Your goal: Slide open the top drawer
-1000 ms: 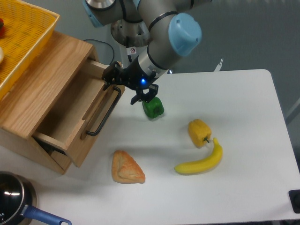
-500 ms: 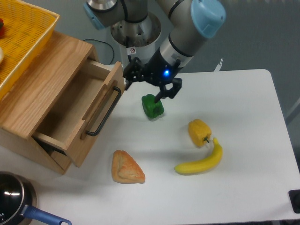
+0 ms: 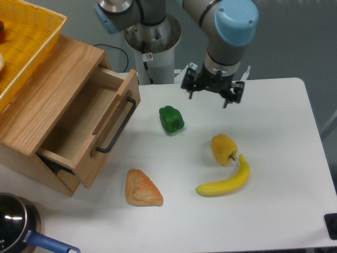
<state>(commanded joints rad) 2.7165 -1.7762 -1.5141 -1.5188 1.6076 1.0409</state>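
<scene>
Fixed camera, above the white table (image 3: 274,158): the top drawer (image 3: 87,132) stands pulled well out of its wooden cabinet (image 3: 39,100) at the left, its bare oak interior exposed and its long black bar handle (image 3: 117,125) running along the flat front panel, which faces the middle of the table. My claw (image 3: 213,97) hangs over the far side of the table, well apart from the drawer and touching nothing, its two fingers spread wide with nothing between them (released, in short). Below and to the left of it a green bell pepper (image 3: 171,119) sits on the tabletop, near the drawer front but clear of it. Closer to the camera lie a yellow bell pepper (image 3: 223,149) and, just beside it, a banana (image 3: 226,181); a wedge of bread (image 3: 142,188) rests off the drawer's near corner. A yellow basket (image 3: 29,39) sits on top of the cabinet, and a dark pot with a blue handle (image 3: 21,226) shows at the bottom left corner.
</scene>
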